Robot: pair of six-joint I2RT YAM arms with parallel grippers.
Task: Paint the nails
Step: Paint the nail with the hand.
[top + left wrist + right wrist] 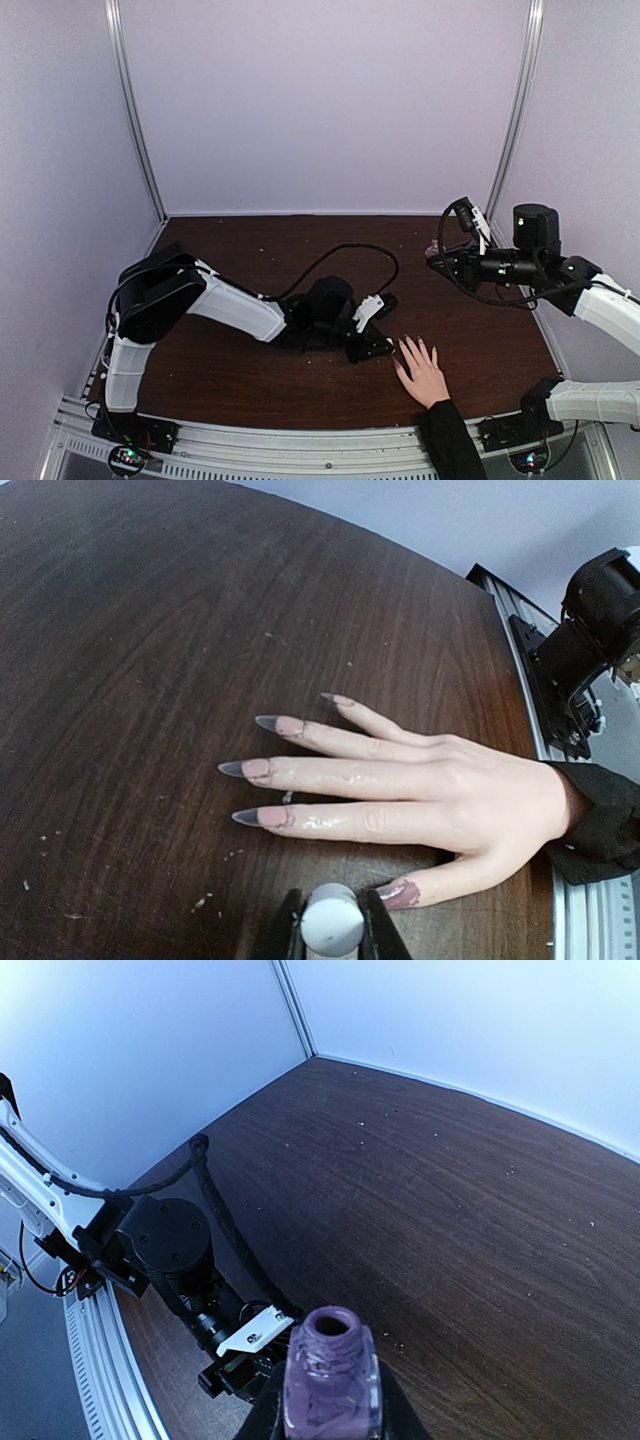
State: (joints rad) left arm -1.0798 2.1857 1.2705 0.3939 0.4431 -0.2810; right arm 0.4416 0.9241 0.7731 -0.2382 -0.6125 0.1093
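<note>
A light-skinned hand [440, 795] with a black sleeve [600, 820] lies flat on the dark wood table, fingers spread; it also shows in the top view [422, 372]. Its long pointed nails [258, 817] have grey tips. The thumb nail [398, 892] is smeared with purple polish. My left gripper [332, 920] is shut on a pale round cap [332, 916], right next to the thumb tip; whatever hangs below the cap is hidden. My right gripper [332, 1405] is shut on an open bottle of purple polish [332, 1375], held high at the right [432, 260].
The left arm [240, 310] stretches low across the table's middle, with a black cable [350, 255] looping behind it. An aluminium rail [300, 445] runs along the near edge. The right arm's base [600, 630] stands just right of the sleeve. White walls enclose the table.
</note>
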